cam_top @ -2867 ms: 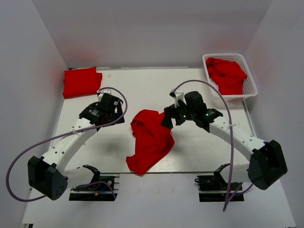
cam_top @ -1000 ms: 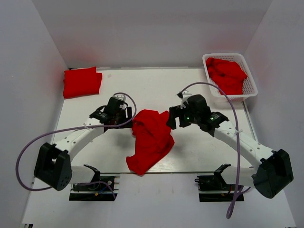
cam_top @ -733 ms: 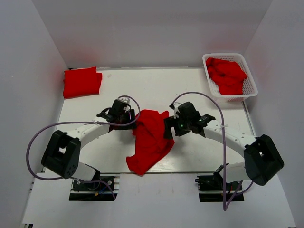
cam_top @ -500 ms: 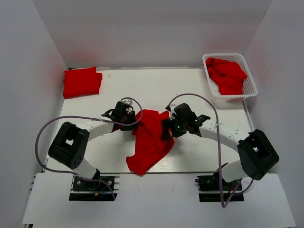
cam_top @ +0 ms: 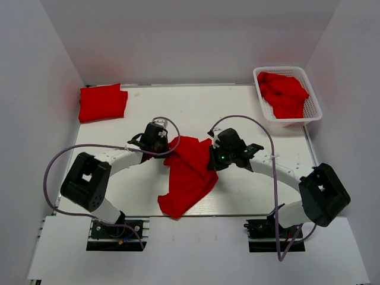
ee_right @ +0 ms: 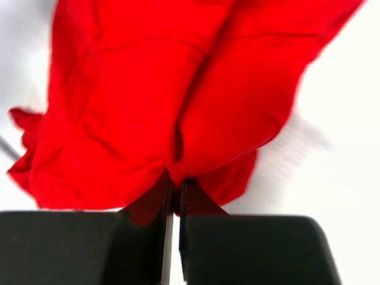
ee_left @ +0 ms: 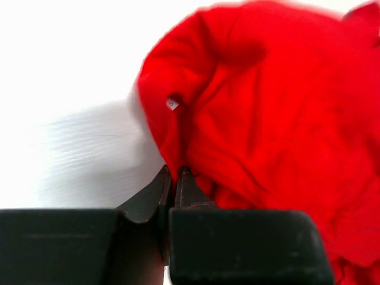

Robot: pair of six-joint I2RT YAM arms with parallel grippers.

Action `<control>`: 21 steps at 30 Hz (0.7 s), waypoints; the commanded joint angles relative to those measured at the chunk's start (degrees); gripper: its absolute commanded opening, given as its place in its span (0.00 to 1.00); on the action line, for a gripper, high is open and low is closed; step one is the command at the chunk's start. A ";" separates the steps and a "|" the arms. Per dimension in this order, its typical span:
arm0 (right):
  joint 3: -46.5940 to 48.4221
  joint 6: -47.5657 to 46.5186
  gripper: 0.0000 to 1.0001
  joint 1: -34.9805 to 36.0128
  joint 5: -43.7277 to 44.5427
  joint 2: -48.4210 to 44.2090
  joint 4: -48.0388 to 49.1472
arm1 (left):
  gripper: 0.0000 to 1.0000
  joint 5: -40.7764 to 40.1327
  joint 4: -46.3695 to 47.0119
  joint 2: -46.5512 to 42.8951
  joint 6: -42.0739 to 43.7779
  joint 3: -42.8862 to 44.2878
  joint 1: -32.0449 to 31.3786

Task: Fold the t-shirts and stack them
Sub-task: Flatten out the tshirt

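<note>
A crumpled red t-shirt (cam_top: 189, 175) lies in the middle of the table, stretching toward the near edge. My left gripper (cam_top: 165, 148) is shut on its upper left edge; in the left wrist view the jaws (ee_left: 174, 172) pinch a fold of the red t-shirt (ee_left: 261, 119). My right gripper (cam_top: 209, 159) is shut on the upper right edge, and the right wrist view shows the red t-shirt (ee_right: 148, 101) bunched between its tips (ee_right: 176, 180). A folded red t-shirt (cam_top: 102, 102) rests at the far left corner. More red t-shirts (cam_top: 284, 94) fill the basket.
The white lattice basket (cam_top: 312, 101) stands at the far right corner of the table. White walls close in the table on the left, back and right. Purple cables loop over both arms.
The left arm slid inward and the right arm came down to the top edge of the middle t-shirt. Each gripper went from open to shut on the cloth.
</note>
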 commanded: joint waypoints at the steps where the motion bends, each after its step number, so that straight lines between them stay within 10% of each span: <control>1: 2.95 0.50 0.00 -0.17 9.31 -5.02 1.75 | 0.00 -7.58 -2.62 -9.40 2.02 4.31 0.52; 12: 19.91 -5.12 0.00 -4.55 42.18 -12.58 -8.97 | 0.00 -30.43 -12.49 -21.28 10.98 24.17 0.52; 21: 45.19 -17.68 0.00 -8.78 47.57 -7.95 -4.67 | 0.00 -42.05 -7.82 -14.35 28.91 47.89 1.05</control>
